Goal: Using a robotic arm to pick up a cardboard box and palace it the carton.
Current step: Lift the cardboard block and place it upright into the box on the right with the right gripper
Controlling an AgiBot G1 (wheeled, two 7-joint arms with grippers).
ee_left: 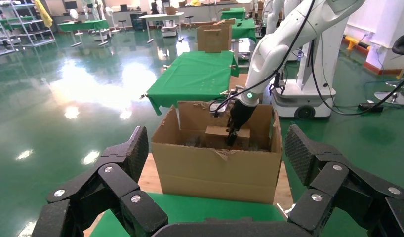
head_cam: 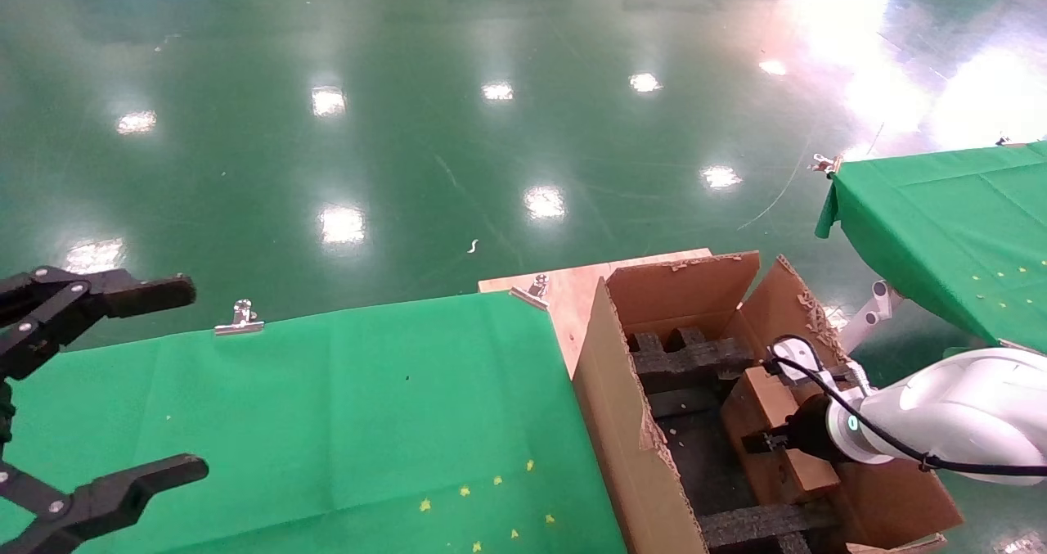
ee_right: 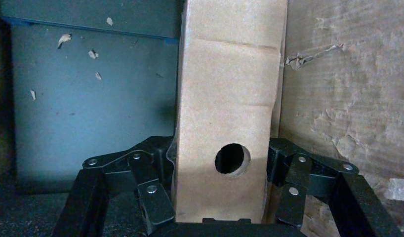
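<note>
The cardboard box (head_cam: 773, 431), small, plain brown and with a round punched hole in the face seen in the right wrist view (ee_right: 228, 118), sits inside the carton (head_cam: 630, 423) toward its 3 o'clock wall, clamped between the fingers of the right gripper (head_cam: 777, 407). That gripper, on the white robotic arm (head_cam: 949, 423), is lowered into the carton, its black fingers (ee_right: 150, 182) pressed against both sides of the box, closed only as far as the box's width allows. Black foam inserts (head_cam: 695, 358) line the carton floor around the box. The carton stands at 3 o'clock of the green-covered counter (head_cam: 327, 423), its torn flaps open. The left gripper (head_cam: 106, 390) hovers over the counter's 9 o'clock edge, spread wide and holding nothing. A second green-covered counter (head_cam: 949, 227) stands at 2 o'clock on the glossy green floor (head_cam: 409, 128).
</note>
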